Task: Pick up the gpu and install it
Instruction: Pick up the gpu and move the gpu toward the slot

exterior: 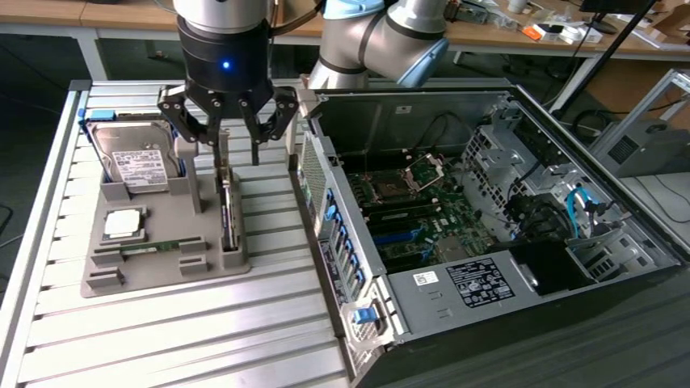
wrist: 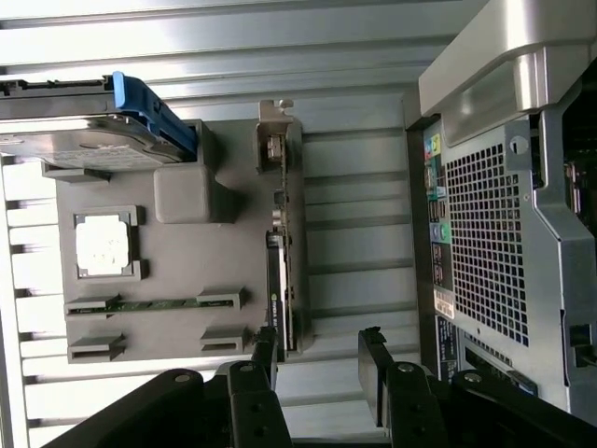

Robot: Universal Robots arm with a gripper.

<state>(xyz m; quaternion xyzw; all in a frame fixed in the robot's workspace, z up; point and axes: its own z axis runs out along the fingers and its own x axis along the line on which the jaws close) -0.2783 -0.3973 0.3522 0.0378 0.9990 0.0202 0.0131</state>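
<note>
The gpu (exterior: 229, 212) stands on edge as a narrow strip in a slot along the side of the grey holder plate (exterior: 161, 276) nearest the case. In the wrist view the gpu (wrist: 284, 261) shows its silver bracket at one end. My gripper (exterior: 238, 159) hangs above the gpu's end away from the bracket, open, with nothing between its fingers. In the wrist view the gripper (wrist: 319, 359) has one black finger (wrist: 266, 353) in line with the card's end, and the other finger is over the bare slats beside it.
On the holder plate lie a silver hard drive (exterior: 135, 158), a square processor chip (exterior: 124, 222) and a green memory stick (exterior: 161, 245). The open computer case (exterior: 485, 218) lies at the exterior view's right, its perforated wall (wrist: 485, 243) close to the gpu. The table is slatted aluminium (exterior: 161, 339).
</note>
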